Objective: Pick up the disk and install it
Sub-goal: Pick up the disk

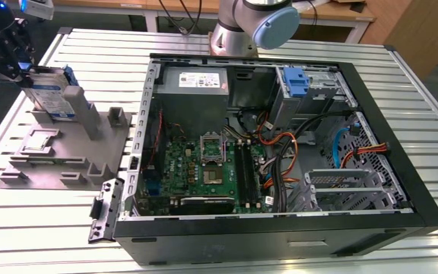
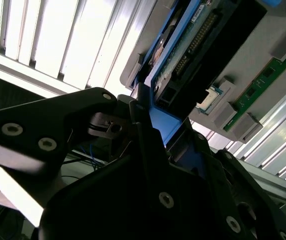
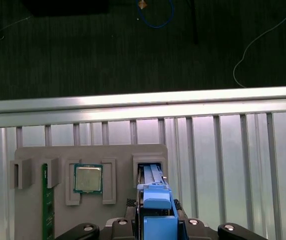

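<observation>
The disk (image 1: 52,96), silver-grey with a white and blue label and a blue carrier bracket, stands on edge and slightly tilted in a slot of the grey fixture (image 1: 67,149) at the exterior view's left. My gripper (image 1: 21,69) is at the disk's upper end. In the second wrist view the black fingers (image 2: 108,125) close on the blue bracket (image 2: 158,122) from both sides. In the first wrist view the blue bracket (image 3: 157,207) sits between the gripper's (image 3: 156,222) two halves, over the fixture's slot (image 3: 150,165).
The open computer case (image 1: 424,188) lies on the slatted metal table (image 1: 21,228), with a blue latch piece (image 1: 297,83) on a grey cage and another drive cage (image 1: 344,185) near the front. The fixture (image 3: 118,155) also holds a processor chip (image 3: 88,178) and a green memory stick (image 3: 45,210). The arm's base (image 1: 253,25) stands behind the case.
</observation>
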Motion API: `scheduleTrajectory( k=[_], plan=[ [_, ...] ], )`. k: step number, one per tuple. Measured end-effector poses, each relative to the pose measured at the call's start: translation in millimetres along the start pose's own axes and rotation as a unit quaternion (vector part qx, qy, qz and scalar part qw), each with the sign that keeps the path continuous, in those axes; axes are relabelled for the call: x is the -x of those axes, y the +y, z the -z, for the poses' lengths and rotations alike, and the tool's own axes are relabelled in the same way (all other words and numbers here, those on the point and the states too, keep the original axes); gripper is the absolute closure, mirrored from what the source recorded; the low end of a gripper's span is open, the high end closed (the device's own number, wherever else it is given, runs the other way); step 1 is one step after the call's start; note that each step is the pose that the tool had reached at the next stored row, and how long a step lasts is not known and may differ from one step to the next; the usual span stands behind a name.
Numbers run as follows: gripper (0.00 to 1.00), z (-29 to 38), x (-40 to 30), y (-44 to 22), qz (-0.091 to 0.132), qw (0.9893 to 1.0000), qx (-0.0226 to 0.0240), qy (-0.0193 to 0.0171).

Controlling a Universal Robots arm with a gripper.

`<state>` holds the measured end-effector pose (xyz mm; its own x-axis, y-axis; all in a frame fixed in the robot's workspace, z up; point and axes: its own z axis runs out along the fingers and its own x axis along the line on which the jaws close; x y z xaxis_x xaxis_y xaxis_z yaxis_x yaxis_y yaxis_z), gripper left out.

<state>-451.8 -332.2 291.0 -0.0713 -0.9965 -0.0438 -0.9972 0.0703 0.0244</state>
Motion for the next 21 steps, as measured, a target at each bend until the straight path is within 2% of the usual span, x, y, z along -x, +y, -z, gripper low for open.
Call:
scheduleTrajectory(
  k=[5,12,21],
  plan=[
    [0.63,0.0,0.0,0.0,0.001,1.0000,0.0001,0.0000],
    [0.63,0.0,0.0,0.0,0.024,0.9997,0.0010,0.0006],
    [0.63,0.0,0.0,0.0,0.023,0.9997,0.0010,0.0006]
  ],
)
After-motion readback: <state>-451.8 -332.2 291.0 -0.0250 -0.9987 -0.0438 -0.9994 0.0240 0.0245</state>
